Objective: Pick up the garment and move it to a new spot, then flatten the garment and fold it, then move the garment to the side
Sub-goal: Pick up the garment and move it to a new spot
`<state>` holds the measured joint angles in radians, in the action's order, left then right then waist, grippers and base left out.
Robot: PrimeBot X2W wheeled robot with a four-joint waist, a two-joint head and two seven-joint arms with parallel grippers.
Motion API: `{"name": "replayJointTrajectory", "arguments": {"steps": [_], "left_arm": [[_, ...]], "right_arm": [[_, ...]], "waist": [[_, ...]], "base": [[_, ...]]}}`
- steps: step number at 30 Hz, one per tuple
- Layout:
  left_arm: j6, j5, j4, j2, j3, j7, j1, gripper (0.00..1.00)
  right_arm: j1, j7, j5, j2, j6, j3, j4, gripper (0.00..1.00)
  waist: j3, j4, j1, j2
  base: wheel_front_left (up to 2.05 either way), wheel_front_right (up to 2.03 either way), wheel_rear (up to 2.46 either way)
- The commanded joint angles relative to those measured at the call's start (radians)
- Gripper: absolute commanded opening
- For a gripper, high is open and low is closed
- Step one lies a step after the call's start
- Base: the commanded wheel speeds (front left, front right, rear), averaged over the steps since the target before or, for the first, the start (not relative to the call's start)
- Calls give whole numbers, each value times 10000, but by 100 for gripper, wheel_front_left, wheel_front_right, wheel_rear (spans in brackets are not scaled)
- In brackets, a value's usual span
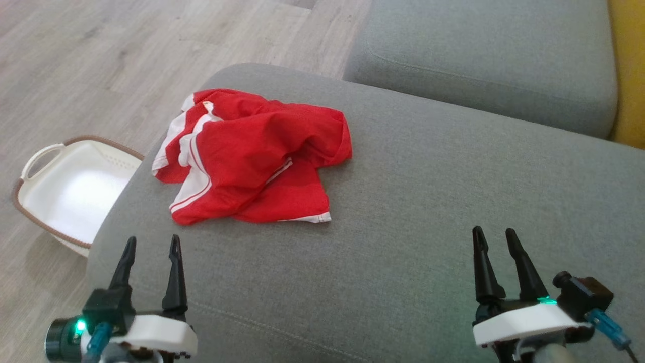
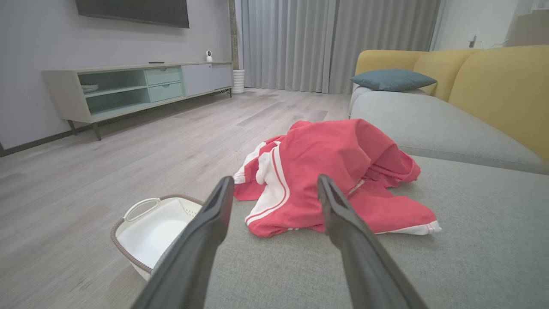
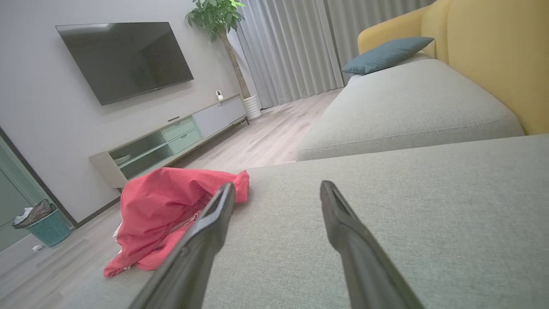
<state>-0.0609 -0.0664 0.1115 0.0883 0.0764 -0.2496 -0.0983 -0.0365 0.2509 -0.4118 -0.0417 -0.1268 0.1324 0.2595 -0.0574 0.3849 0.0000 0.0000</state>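
The crumpled red-and-white garment point(image 1: 252, 156) lay on the grey sofa cushion point(image 1: 428, 201), just ahead of my left gripper point(image 1: 153, 238) — the nearer one, fingers apart and empty. My right gripper point(image 1: 493, 230), equally spread, stood well off to the garment's right.

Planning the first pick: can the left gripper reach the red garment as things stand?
Probably yes. The left gripper is open, and bare grey cushion lies between it and the crumpled garment straight ahead; nothing blocks the way.
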Motion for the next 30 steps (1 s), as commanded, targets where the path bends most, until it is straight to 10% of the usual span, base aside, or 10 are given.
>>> {"name": "replayJointTrajectory", "arguments": {"steps": [1, 16, 30], "left_arm": [[97, -41, -320, 58, -430, -122, 660, 100], [1546, -306, 2633, 1429, -464, -56, 4472, 100], [1912, -1616, 6445, 3024, 2288, 882, 8775, 100]], "right_arm": [[378, 109, 110, -85, -39, 163, -311, 100], [1308, 93, 1475, -85, -39, -1529, -1473, 100], [1380, -482, 1827, -85, -39, -2215, -3096, 100]], "waist": [[149, -134, 0, 0], [2823, -819, 0, 0], [4489, -1186, 0, 0]], "base": [[0, 0, 0], [0, 0, 0], [0, 0, 0]]}}
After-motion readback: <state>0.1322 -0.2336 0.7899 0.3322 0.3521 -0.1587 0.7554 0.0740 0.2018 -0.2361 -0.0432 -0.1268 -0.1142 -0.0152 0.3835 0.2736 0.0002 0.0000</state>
